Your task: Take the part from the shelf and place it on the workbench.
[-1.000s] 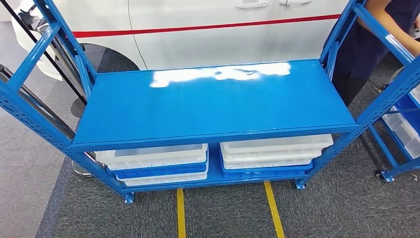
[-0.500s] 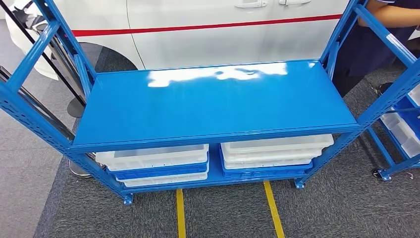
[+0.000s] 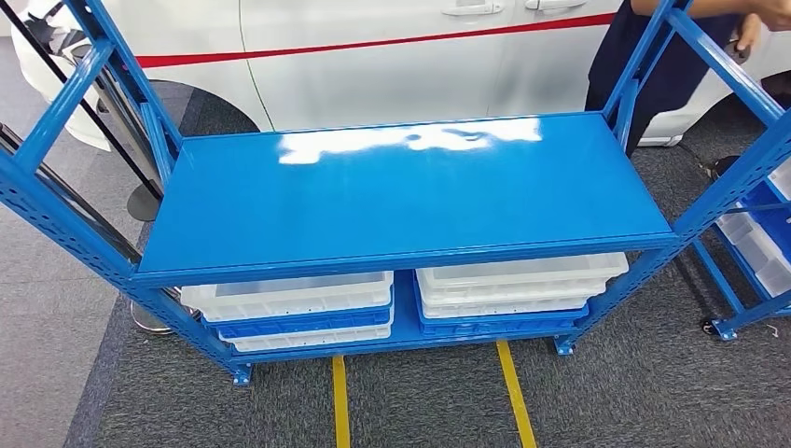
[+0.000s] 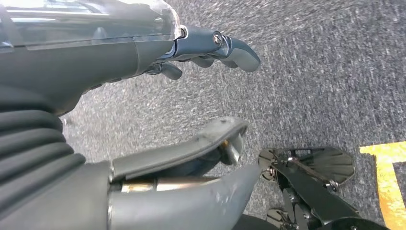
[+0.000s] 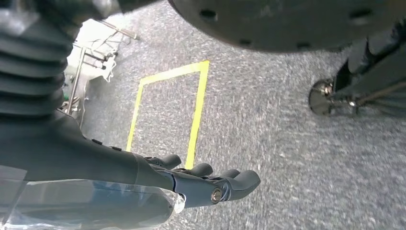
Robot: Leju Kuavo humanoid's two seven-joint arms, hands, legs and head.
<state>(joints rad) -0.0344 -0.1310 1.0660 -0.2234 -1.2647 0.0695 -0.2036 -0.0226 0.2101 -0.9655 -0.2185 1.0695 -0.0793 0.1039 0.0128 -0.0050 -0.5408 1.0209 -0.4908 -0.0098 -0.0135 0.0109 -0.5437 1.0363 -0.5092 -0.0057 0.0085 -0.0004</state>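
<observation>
The blue metal shelf rack (image 3: 410, 191) stands straight ahead of me in the head view, and its wide glossy board reflects white light. On its lower level sit two stacks of white and blue bins (image 3: 298, 308), side by side. My left hand (image 4: 158, 52) hangs over grey carpet, its fingers and thumb apart and holding nothing. My right hand (image 5: 143, 172) also hangs over the carpet, fingers stretched out and holding nothing.
A white car with a red stripe (image 3: 392, 47) is parked close behind the rack. A person in dark clothes (image 3: 644, 56) stands at the rack's far right corner. A second blue rack with bins (image 3: 760, 243) is at the right edge. Yellow floor lines (image 3: 339, 401) run toward me.
The person at the right has stepped from beside the rack's right post to behind its far right corner. The head view shifted slightly a second ago. The rack itself has not moved.
</observation>
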